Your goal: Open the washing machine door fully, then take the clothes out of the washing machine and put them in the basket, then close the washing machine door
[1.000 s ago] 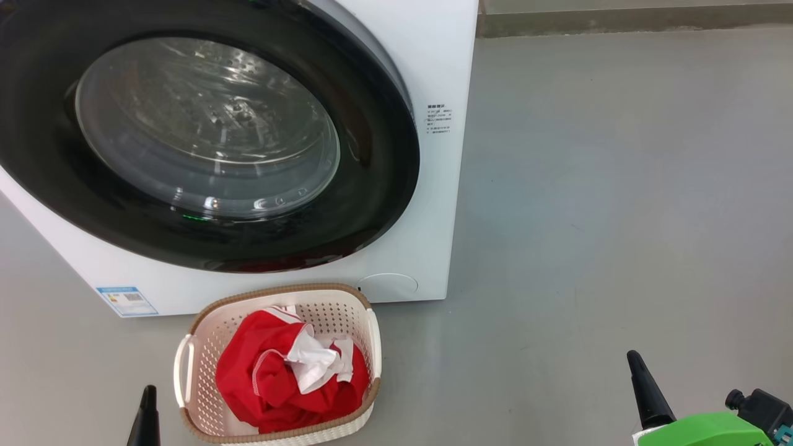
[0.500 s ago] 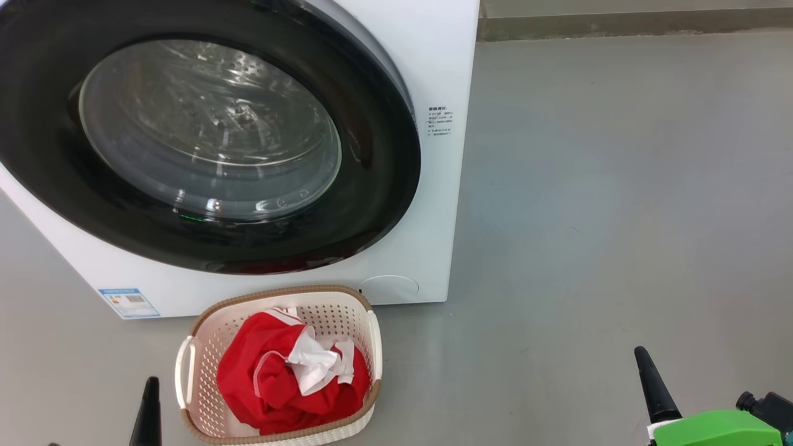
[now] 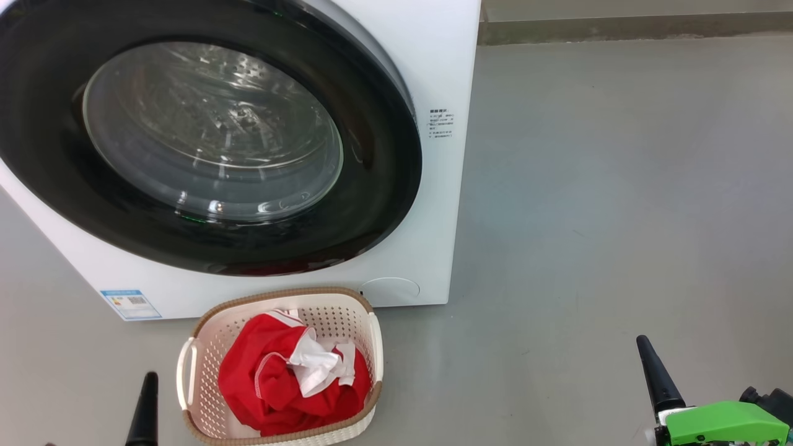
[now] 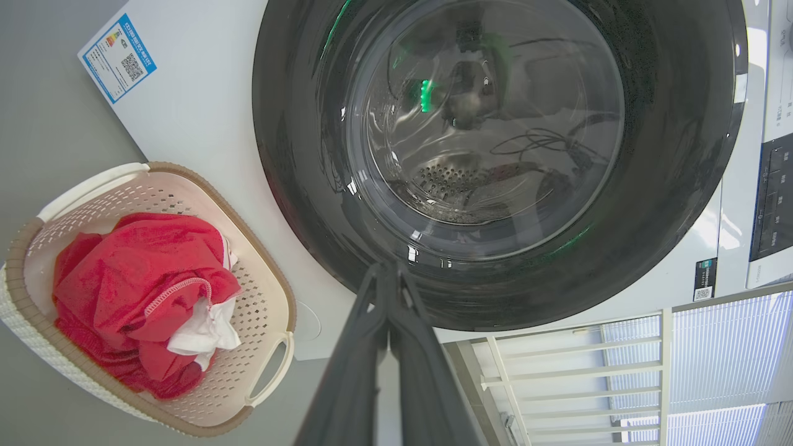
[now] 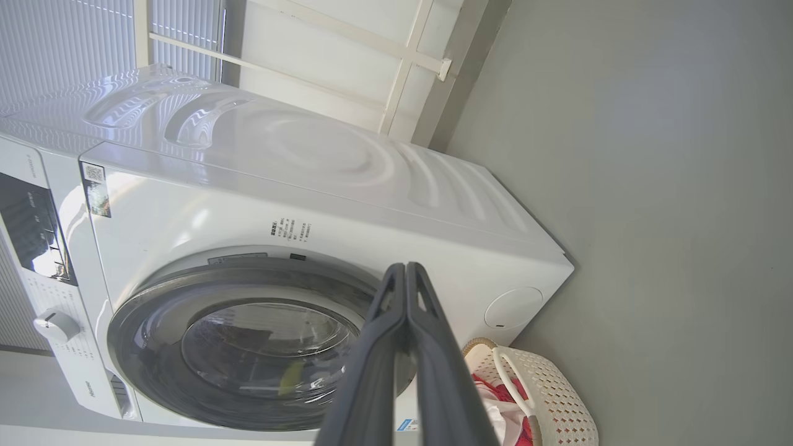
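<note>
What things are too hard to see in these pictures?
- Head view: the small print on the washing machine is too tiny to read.
- Head view: the clothes cover most of the bottom of the basket.
- Left wrist view: reflections on the washing machine door muddle the drum inside.

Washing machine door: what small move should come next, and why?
Probably none beyond drawing both arms back: the washing machine door looks shut flush, the clothes lie in the basket, and the left end effector and right end effector are shut, empty and clear of both.
</note>
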You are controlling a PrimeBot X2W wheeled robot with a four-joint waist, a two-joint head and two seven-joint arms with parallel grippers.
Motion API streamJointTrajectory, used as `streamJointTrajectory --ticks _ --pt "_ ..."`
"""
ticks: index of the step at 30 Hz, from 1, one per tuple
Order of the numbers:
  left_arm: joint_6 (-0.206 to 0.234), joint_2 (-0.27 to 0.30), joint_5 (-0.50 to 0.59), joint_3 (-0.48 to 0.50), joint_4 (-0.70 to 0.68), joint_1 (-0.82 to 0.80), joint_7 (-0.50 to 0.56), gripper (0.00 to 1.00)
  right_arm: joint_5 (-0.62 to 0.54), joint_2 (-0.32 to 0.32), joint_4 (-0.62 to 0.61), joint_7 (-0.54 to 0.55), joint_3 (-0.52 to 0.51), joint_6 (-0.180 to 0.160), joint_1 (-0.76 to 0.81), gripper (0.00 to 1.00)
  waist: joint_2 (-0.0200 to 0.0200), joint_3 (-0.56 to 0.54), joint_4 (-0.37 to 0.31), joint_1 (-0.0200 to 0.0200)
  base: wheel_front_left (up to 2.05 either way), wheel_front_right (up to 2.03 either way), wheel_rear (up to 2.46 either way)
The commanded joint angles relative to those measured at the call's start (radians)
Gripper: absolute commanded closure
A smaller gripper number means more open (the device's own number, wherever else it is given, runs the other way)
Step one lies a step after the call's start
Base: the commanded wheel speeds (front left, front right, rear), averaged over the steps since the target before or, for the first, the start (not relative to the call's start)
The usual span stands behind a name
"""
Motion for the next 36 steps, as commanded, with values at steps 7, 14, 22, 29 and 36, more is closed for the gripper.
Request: streamJointTrajectory --ticks 7,14,22,29,36 --pt "-0.003 0.005 -0.089 0.039 -0.033 -0.062 0.026 1.0 0.092 0.001 -0.037 0.029 0.0 -0.001 -0.046 1.0 -0.0001 -0.004 0.001 0.0 0.0 0.0 0.0" --pt "-0.003 0.0 -0.155 0.047 -0.037 -0.072 0.047 1.0 0.164 0.003 -0.044 0.05 -0.008 -0.001 -0.051 1.0 -0.0001 -0.007 0.002 0.0 0.0 0.0 0.0" --pt "-0.003 -0.005 -0.231 0.056 -0.04 -0.083 0.07 1.0 0.246 0.006 -0.051 0.074 -0.018 -0.001 -0.057 1.0 -0.0001 -0.01 0.004 0.0 0.0 0.0 0.0" --pt "-0.003 -0.009 -0.287 0.063 -0.043 -0.091 0.087 1.0 0.307 0.008 -0.056 0.092 -0.025 -0.001 -0.061 1.0 -0.0001 -0.013 0.005 0.0 0.0 0.0 0.0" --pt "-0.003 -0.009 -0.287 0.063 -0.043 -0.091 0.087 1.0 0.307 0.009 -0.056 0.092 -0.025 -0.001 -0.061 1.0 -0.0001 -0.013 0.005 0.0 0.0 0.0 0.0"
